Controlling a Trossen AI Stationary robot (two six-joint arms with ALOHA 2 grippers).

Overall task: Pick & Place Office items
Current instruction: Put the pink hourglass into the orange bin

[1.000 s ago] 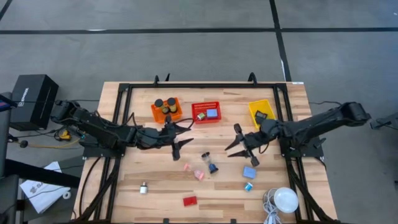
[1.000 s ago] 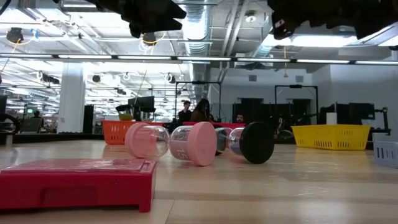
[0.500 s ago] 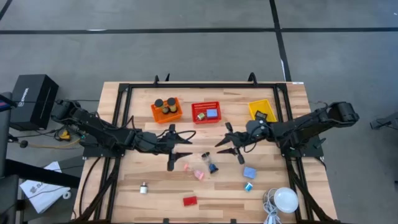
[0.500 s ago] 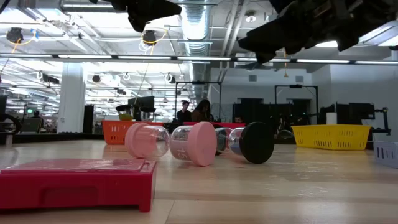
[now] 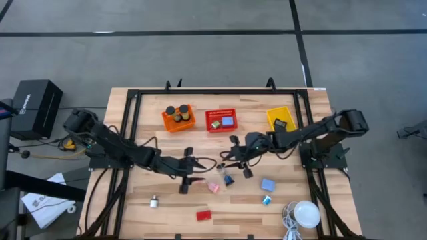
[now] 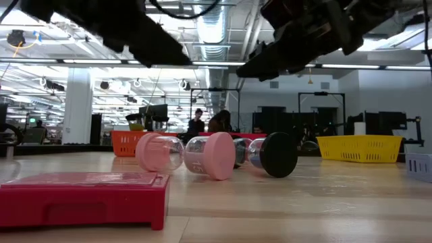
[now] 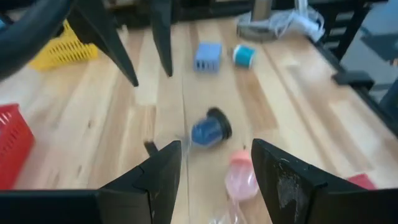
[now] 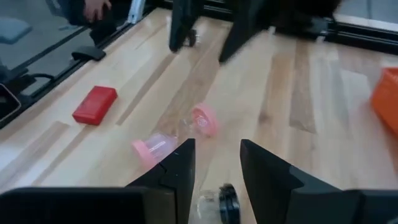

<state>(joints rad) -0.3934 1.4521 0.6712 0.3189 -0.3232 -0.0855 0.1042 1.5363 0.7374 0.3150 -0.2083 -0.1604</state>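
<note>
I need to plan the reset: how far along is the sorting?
Partly done. Done: items already sit in the orange basket, red basket and yellow basket. In hand: nothing; the left hand and right hand are open above the pink-capped tubes and black-capped tube. Left: those, the blue block, the red rectangle.

L gripper [image 7: 214, 165] fingers apart | blue cyl w/ black cap [image 7: 210, 129] just beyond them | pink-capped container [image 7: 241, 178] by one finger | blue block [image 7: 208, 56] + teal spool [image 7: 244, 55] farther off
</note>
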